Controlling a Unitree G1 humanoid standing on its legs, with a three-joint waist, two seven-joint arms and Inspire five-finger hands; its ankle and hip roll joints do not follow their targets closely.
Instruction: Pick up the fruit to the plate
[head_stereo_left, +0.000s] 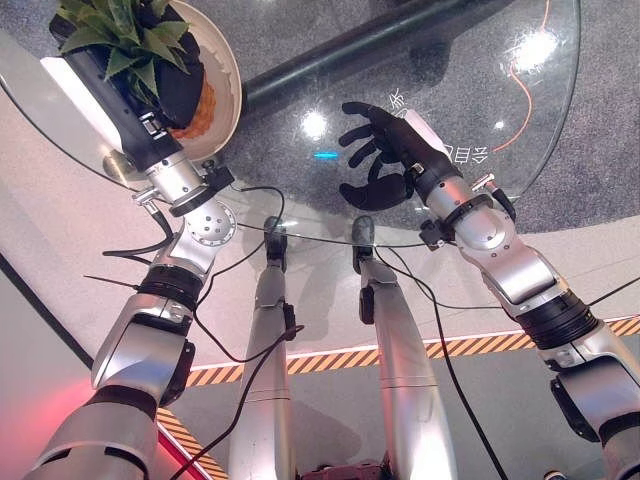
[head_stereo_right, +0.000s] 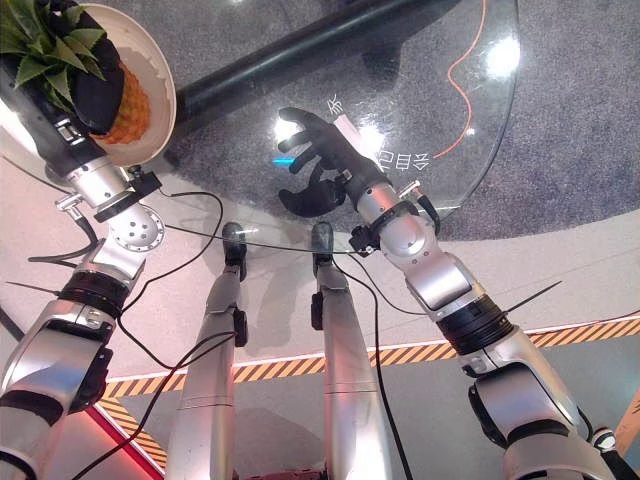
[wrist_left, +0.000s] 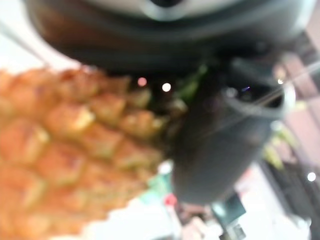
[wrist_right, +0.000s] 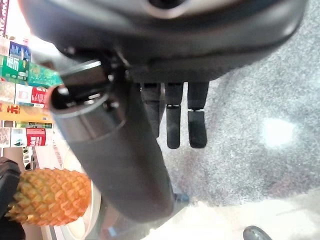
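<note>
Pineapple (head_stereo_right: 125, 105) gripped by left hand (head_stereo_left: 170, 90), fingers wrapped round it just under the leafy crown, over the white plate (head_stereo_right: 160, 95). Best lowered gently, base settled inside the rim, then released and drawn clear. Right hand (head_stereo_right: 315, 160) idle on the glass table (head_stereo_left: 480, 110), fingers loosely apart. Grey speckled floor (head_stereo_right: 580, 120) beneath, orange cable (head_stereo_right: 465, 55) trailing.

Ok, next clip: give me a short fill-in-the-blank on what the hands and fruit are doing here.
1. The left hand is shut on the ____.
2. The pineapple is over the white ____.
3. The right hand rests on the glass table, fingers ____ and holding nothing.

Missing words: pineapple; plate; open
</note>
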